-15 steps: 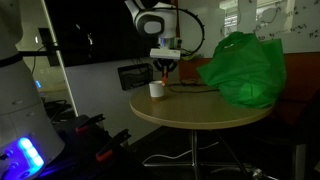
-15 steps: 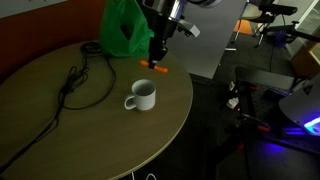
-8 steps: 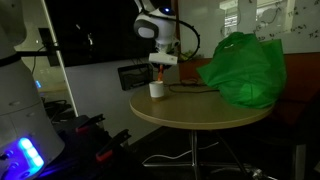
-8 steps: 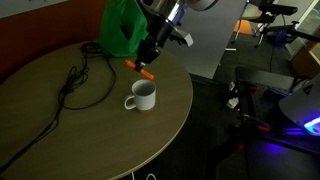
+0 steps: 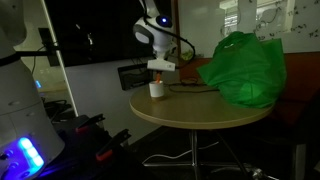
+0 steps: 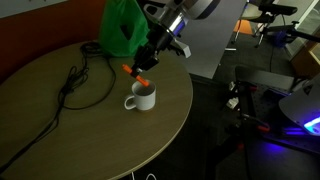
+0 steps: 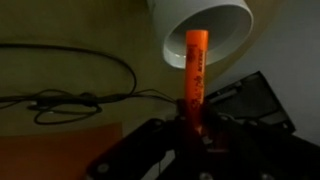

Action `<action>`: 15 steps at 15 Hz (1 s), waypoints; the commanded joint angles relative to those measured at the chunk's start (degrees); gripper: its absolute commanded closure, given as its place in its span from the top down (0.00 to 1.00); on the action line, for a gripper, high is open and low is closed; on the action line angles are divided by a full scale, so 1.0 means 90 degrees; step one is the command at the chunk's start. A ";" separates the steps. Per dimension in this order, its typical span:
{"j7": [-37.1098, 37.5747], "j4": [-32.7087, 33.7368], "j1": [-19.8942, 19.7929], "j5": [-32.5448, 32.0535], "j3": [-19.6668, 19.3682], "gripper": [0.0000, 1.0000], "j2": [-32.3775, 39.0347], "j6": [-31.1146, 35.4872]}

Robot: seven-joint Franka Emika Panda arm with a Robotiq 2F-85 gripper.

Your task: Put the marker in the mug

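The orange-red marker (image 7: 194, 78) is held in my gripper (image 7: 188, 128), which is shut on its lower end in the wrist view. Its free tip points at the white mug (image 7: 208, 28) and overlaps the mug's opening there. In an exterior view my gripper (image 6: 150, 62) holds the marker (image 6: 138, 76) tilted just above the mug (image 6: 141, 97) on the round wooden table (image 6: 70, 130). In an exterior view the gripper (image 5: 158, 67) hangs right over the mug (image 5: 157, 89) near the table's edge.
A big green bag (image 5: 241, 68) stands on the table, also seen behind the arm (image 6: 124, 28). A black cable (image 6: 80, 84) lies looped on the tabletop beside the mug. A dark flat box (image 7: 245, 100) stands in the background behind the table.
My gripper has moved with the marker from beside the mug to right above it, and the marker has tilted toward the mug's opening.
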 commanded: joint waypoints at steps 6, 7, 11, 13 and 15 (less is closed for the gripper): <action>-0.1246 0.0006 0.0115 0.0921 0.0050 0.05 0.0248 0.0196; -0.1279 -0.0015 0.0129 0.0852 0.0042 0.05 0.0283 0.0182; -0.1172 -0.0059 0.0184 0.0340 0.0004 0.05 0.0396 0.0163; -0.0987 -0.0117 0.0238 -0.0039 -0.0045 0.47 0.0393 0.0245; -0.0770 -0.0198 0.0255 -0.0481 -0.0103 0.59 0.0361 0.0185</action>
